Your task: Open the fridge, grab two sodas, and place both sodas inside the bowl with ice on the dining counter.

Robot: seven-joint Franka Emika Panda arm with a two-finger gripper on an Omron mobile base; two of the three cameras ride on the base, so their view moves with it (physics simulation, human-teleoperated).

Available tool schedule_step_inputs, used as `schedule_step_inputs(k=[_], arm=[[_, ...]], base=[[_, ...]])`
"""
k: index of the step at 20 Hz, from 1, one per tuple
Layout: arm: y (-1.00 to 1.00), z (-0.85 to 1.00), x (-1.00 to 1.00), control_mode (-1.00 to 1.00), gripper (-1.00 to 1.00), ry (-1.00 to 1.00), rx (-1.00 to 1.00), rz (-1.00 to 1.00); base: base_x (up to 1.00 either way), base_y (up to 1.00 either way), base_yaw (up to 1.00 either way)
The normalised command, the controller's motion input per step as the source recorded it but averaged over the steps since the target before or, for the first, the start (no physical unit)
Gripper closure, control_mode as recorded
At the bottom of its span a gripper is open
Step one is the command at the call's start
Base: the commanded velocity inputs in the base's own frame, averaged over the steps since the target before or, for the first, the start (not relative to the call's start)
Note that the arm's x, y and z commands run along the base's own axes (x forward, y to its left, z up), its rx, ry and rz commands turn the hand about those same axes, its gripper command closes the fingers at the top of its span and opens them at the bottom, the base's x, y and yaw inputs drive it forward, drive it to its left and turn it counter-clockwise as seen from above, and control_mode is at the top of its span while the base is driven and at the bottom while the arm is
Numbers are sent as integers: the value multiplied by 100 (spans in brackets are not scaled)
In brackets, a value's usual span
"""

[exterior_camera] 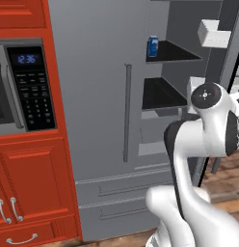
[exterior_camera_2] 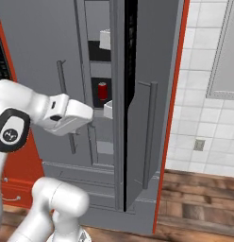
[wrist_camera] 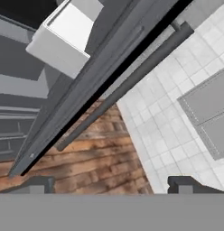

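Observation:
The grey fridge [exterior_camera: 97,96] has its left door shut and its right door [exterior_camera_2: 140,71] swung open, seen edge-on. A blue soda [exterior_camera: 153,47] stands on an upper black shelf. A red soda [exterior_camera_2: 103,90] stands on a shelf lower down. My white hand [exterior_camera_2: 71,115] reaches level toward the opening, just below the red soda's height. In the hand view my gripper [wrist_camera: 111,186] is open with nothing between its fingertips, looking past the open door's edge and its bar handle [wrist_camera: 132,81]. The bowl with ice and the dining counter are out of view.
White door bins [exterior_camera: 214,34] hang on the open door. A built-in microwave [exterior_camera: 25,87] sits in red cabinets [exterior_camera: 34,188] left of the fridge. A white tiled wall [exterior_camera_2: 204,94] and wood floor [exterior_camera_2: 199,203] lie to the right.

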Motion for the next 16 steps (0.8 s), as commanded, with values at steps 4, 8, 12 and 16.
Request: schedule_step_inputs(k=[4, 8, 12, 16], arm=[[66, 0, 88, -100, -100, 10, 0, 24], [54, 0, 93, -100, -100, 6, 0, 22], [33, 5, 86, -100, -100, 1, 0, 16], [1, 14, 85, -100, -100, 2, -4, 5]], base=[[0, 0, 0], [0, 0, 0], [0, 0, 0], [0, 0, 0]])
